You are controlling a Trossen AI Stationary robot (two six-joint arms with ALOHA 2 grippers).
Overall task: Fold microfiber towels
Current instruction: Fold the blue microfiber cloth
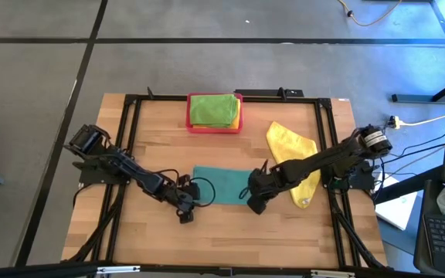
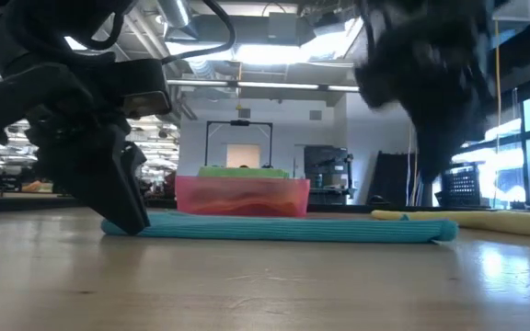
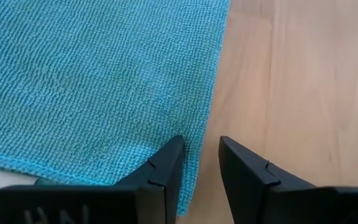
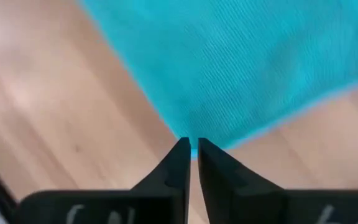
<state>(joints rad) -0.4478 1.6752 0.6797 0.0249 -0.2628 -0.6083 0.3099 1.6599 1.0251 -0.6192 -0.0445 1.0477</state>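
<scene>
A teal towel (image 1: 221, 185), folded into a flat strip, lies mid-table; the low view shows the teal towel (image 2: 274, 228) lying flat on the wood. My left gripper (image 1: 185, 213) stands open at its near left corner, one finger over the cloth and one over bare wood (image 3: 201, 163). My right gripper (image 1: 255, 203) is at the near right corner, its fingers almost together (image 4: 193, 152). A yellow towel (image 1: 288, 143) lies crumpled under the right arm. A green towel (image 1: 213, 110) lies folded in the pink tray (image 1: 193, 126). My left gripper comes slanting down from the table's left. One fingertip (image 3: 166, 163) stands on the towel's edge strip by the corner (image 3: 190, 186), the other finger (image 3: 244, 165) beside the cloth; the towel stays flat. Whether the tip presses, I cannot tell. My right gripper hovers empty above the towel's pointed corner (image 4: 188, 138), pointing steeply down. The towel spreads away below the fingers.
A black frame (image 1: 130, 154) runs around the wooden table. The tray stands at the far edge, in the middle. Bare wood (image 1: 230, 239) lies near the front edge. Cables (image 1: 199, 189) loop by the left gripper.
</scene>
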